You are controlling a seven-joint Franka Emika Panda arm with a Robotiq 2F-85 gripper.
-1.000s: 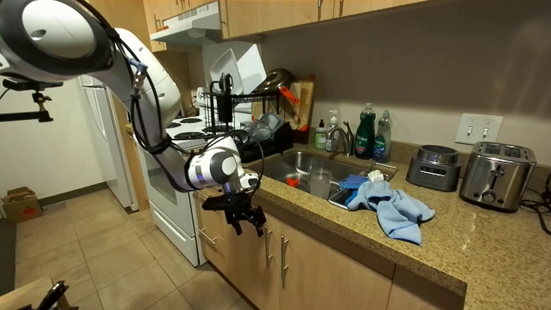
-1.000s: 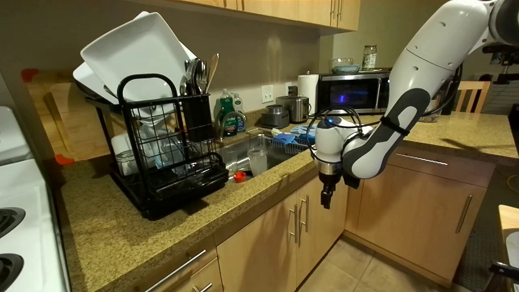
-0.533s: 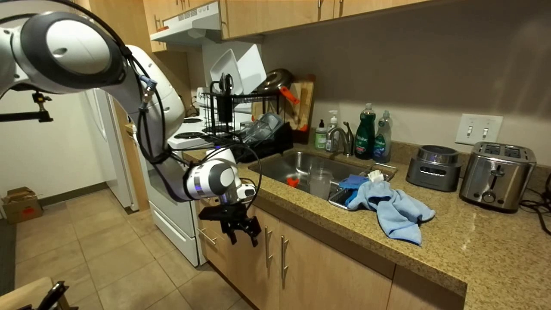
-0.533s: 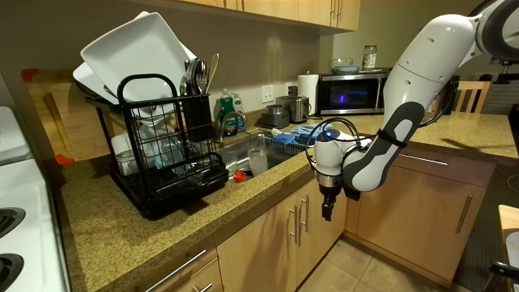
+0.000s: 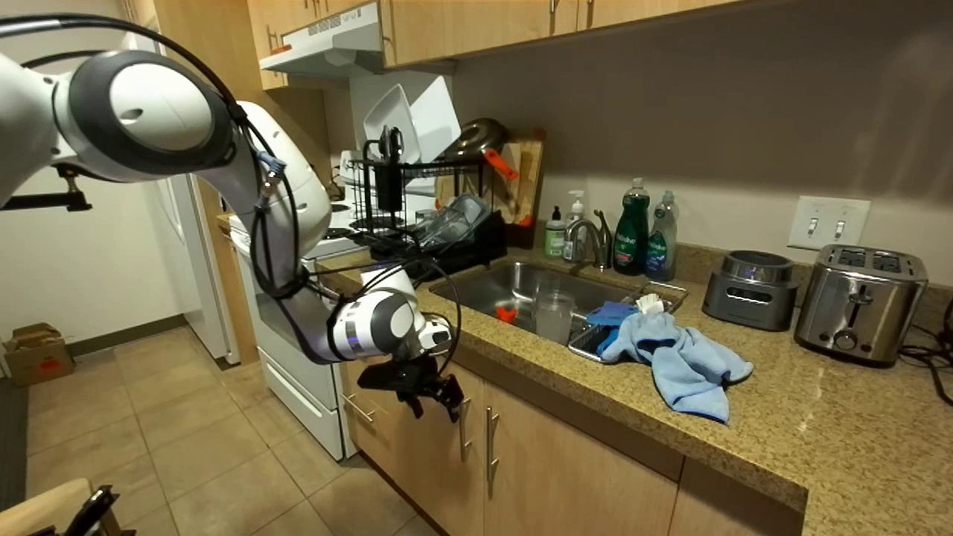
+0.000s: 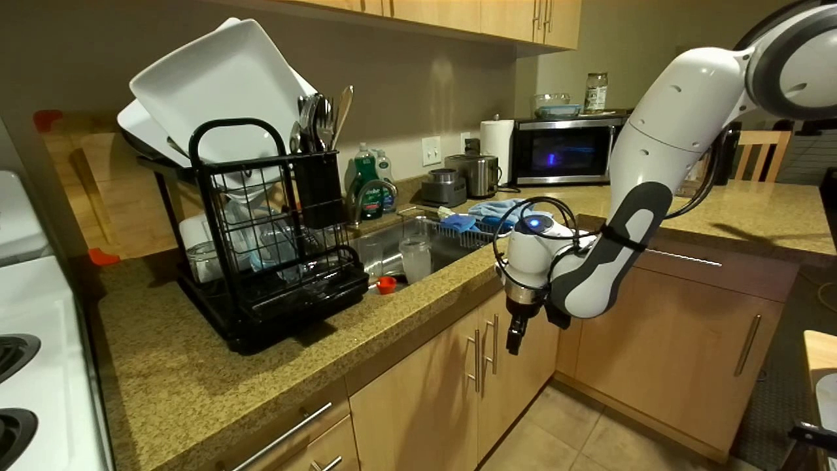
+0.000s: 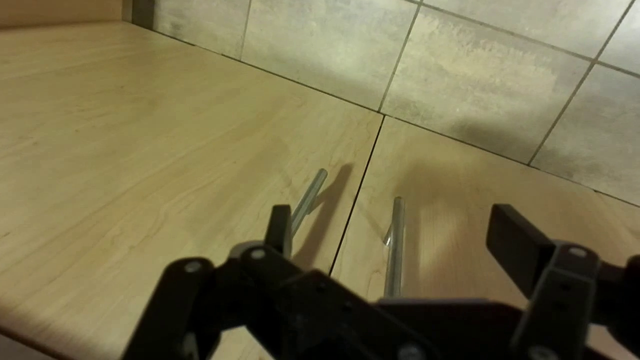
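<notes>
My gripper [image 7: 398, 235] is open, with black fingers [image 7: 277, 227] spread wide and nothing held. In both exterior views the gripper [image 5: 436, 408] [image 6: 514, 343] hangs tilted in front of the sink cabinet, below the counter edge. Two light wood doors with upright metal bar handles stand before it. In the wrist view the right-hand bar handle [image 7: 396, 245] shows between the fingers, apart from both. The left-hand bar handle [image 7: 311, 195] runs partly behind the left finger. The same handles show in an exterior view, the nearer one [image 5: 466, 435] just beside the fingers and the farther one [image 5: 491, 447] beyond.
The counter edge [image 5: 536, 356] juts out above the doors. The sink [image 6: 444, 261] holds a cloudy cup [image 6: 416, 258] and a red scoop [image 6: 386, 285]. A loaded black dish rack [image 6: 216, 222], a blue cloth [image 5: 681, 357] and a toaster [image 5: 860, 305] stand along the counter. A corner cabinet [image 6: 680, 333] adjoins.
The arm has lowered and reached forward. My gripper has gone down, then moved closer to the cabinet doors and tilted. It stays open; the kitchen objects have not moved.
</notes>
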